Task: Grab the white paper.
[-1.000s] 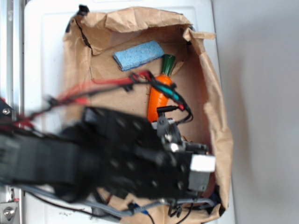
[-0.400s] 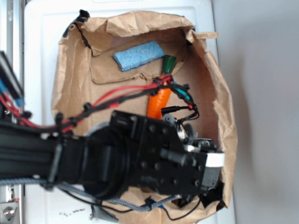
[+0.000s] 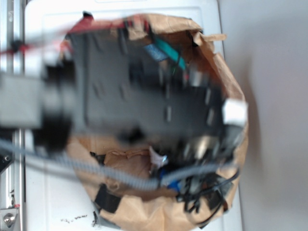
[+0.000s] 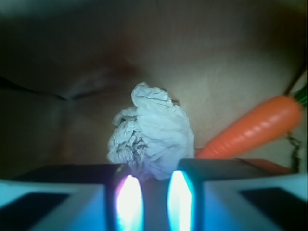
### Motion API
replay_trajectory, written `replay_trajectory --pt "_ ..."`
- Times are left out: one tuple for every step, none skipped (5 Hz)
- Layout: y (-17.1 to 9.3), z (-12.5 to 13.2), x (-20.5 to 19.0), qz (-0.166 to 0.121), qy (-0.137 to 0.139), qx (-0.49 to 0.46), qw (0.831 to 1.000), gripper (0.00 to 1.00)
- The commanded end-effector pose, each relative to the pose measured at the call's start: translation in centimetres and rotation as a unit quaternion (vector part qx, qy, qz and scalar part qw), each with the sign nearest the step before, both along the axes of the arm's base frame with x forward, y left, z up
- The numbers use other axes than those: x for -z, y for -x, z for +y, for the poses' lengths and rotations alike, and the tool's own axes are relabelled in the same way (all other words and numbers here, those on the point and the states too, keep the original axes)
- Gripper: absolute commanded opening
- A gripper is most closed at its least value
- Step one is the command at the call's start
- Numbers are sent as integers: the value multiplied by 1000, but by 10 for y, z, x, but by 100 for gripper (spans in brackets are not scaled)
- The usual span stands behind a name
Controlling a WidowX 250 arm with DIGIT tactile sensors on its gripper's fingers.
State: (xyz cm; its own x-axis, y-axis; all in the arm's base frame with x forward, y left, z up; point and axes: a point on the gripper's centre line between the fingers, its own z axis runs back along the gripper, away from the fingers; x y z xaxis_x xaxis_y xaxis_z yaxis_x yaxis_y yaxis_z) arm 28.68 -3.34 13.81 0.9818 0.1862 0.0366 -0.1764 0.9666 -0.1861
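Observation:
The white paper is a crumpled off-white ball lying on the brown floor of the paper bag, in the middle of the wrist view. My gripper is just short of it. The jaws stand close together with only a narrow dark gap, and nothing is between them. The paper's lower edge is right beyond the fingertips. In the exterior view my blurred black arm covers most of the bag. A small white patch below the arm may be the paper.
An orange carrot lies right of the paper, its tip close to it. The brown paper bag's walls ring the workspace, and the bag sits on a white surface. Loose cables hang over the bag's near edge. The blue sponge is mostly hidden.
My arm has swung fast from the bag's near end towards its far end. It now covers most of the sponge and the carrot in the exterior view and is motion-blurred.

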Motion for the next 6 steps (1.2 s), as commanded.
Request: replay_trajectory --pt "6 29 -67 -32 20 -6 999 0" --pt "9 23 -48 -41 -5 2 999 100" --pt "8 14 -21 -41 -20 23 999 100" --pt "4 9 4 -47 -38 28 998 100" --pt "0 -3 26 -10 -23 64 998 100" --pt "-10 -17 48 -6 -34 63 997 100"
